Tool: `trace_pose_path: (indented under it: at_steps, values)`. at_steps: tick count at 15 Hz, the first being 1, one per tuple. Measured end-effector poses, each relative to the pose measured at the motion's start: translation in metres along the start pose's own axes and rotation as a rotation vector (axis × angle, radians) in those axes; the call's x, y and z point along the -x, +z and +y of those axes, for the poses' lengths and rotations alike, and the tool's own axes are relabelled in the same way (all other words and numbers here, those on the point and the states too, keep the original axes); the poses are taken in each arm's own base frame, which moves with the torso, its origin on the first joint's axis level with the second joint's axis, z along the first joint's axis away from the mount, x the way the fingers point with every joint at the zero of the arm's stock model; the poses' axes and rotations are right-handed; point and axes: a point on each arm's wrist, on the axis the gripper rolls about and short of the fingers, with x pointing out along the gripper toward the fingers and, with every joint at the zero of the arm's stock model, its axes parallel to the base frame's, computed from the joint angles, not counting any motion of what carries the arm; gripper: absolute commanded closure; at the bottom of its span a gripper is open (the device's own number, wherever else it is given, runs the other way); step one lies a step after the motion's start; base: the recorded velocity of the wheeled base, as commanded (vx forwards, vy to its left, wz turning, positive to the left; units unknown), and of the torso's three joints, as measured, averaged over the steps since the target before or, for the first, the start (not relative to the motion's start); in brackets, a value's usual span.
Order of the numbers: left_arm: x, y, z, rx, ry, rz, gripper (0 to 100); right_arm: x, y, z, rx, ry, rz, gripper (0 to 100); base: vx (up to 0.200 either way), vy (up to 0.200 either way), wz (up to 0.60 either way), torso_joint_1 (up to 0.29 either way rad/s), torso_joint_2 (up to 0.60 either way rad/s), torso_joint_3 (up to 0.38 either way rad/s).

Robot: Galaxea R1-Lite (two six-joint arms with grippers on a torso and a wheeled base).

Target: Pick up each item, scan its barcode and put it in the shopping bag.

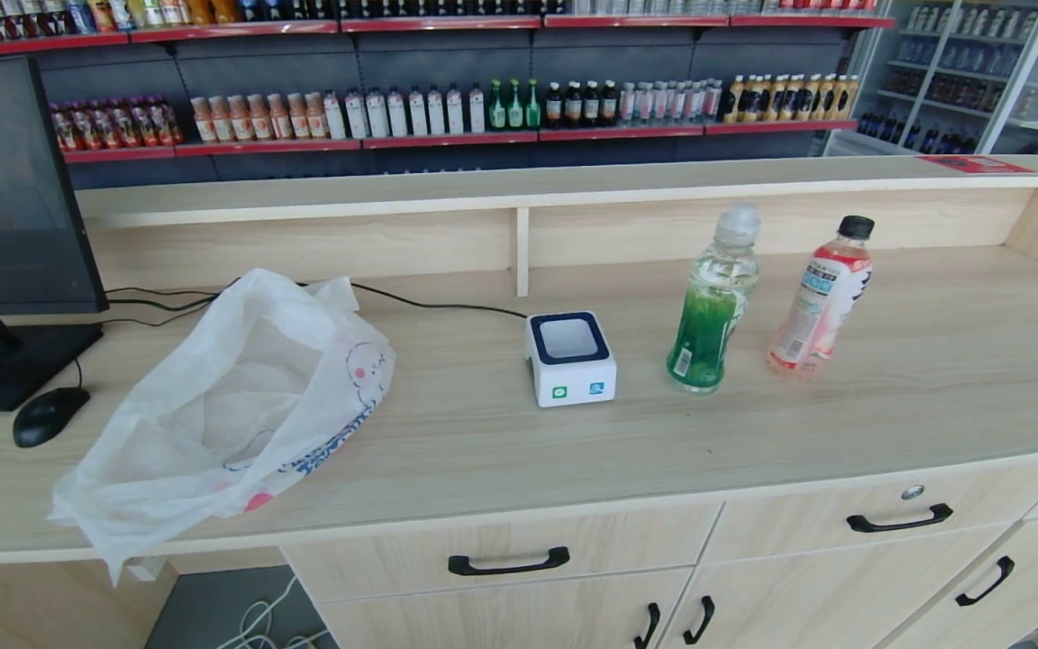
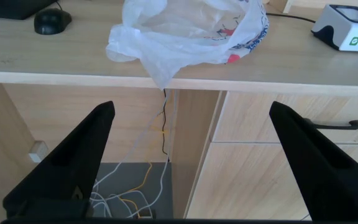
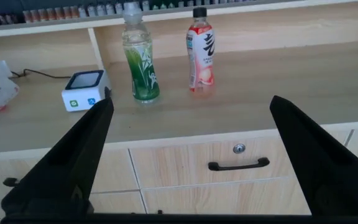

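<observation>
Bag contents unclear | green bottle print illegible | monitor cropped

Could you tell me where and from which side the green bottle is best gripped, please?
Grip the green bottle around its straight body, below the narrowing shoulder, coming in level from the front of the counter. It stands upright, with the scanner and the pink bottle apart from it on either side, so a sideways grasp should have room.

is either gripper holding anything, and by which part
Nothing is held. The left gripper and right gripper are open and empty; the green plastic bottle and pink plastic bottle stand free on the wooden counter.
</observation>
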Motion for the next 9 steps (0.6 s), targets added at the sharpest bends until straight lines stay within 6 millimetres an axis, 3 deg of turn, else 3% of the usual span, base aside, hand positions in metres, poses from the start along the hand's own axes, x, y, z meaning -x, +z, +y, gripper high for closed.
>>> trace_pose_path:
  at_steps: [2, 4, 6, 9]
  values:
    - [0.000, 0.000, 0.000, 0.000, 0.000, 0.000, 0, -0.041, 0.031, 0.001, -0.003, 0.015, -0.131, 0, 0.000, 0.000, 0.00, 0.000, 0.00, 0.000]
    - [0.000, 0.000, 0.000, 0.000, 0.000, 0.000, 0, -0.091, 0.050, 0.001, 0.005, 0.030, -0.244, 0, 0.000, 0.000, 0.00, 0.000, 0.00, 0.000]
    - [0.000, 0.000, 0.000, 0.000, 0.000, 0.000, 0, -0.141, 0.051, 0.005, 0.006, 0.054, -0.296, 0, 0.000, 0.000, 0.00, 0.000, 0.00, 0.000]
    - [0.000, 0.000, 0.000, 0.000, 0.000, 0.000, 0, -0.200, 0.040, 0.027, -0.022, 0.114, -0.307, 0, 0.000, 0.000, 0.00, 0.000, 0.00, 0.000]
